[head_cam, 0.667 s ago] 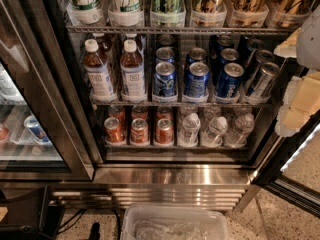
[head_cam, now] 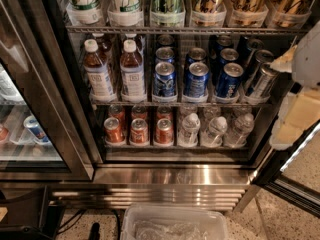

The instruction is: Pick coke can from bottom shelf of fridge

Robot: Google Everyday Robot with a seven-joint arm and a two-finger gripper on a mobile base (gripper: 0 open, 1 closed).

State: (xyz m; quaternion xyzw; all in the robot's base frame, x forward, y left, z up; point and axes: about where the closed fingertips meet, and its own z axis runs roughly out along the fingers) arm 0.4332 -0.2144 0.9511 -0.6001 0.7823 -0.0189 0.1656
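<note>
The fridge [head_cam: 170,176] stands open in front of me. On its bottom shelf [head_cam: 175,147] three lanes of red coke cans stand at the left; the front ones are the left coke can [head_cam: 114,130], the middle one [head_cam: 139,131] and the right one [head_cam: 164,130], with more behind them. Clear water bottles [head_cam: 215,130] fill the right lanes of that shelf. My gripper [head_cam: 296,115] is the pale shape at the right edge of the view, level with the bottom and middle shelves, well to the right of the coke cans and apart from them.
The middle shelf holds brown tea bottles [head_cam: 97,71] and blue cans [head_cam: 196,79]; tall cans stand on the rack above. A glass door [head_cam: 35,114] is at the left, and the open door's dark frame [head_cam: 280,181] is at the right. A clear plastic bin [head_cam: 175,225] lies on the floor below.
</note>
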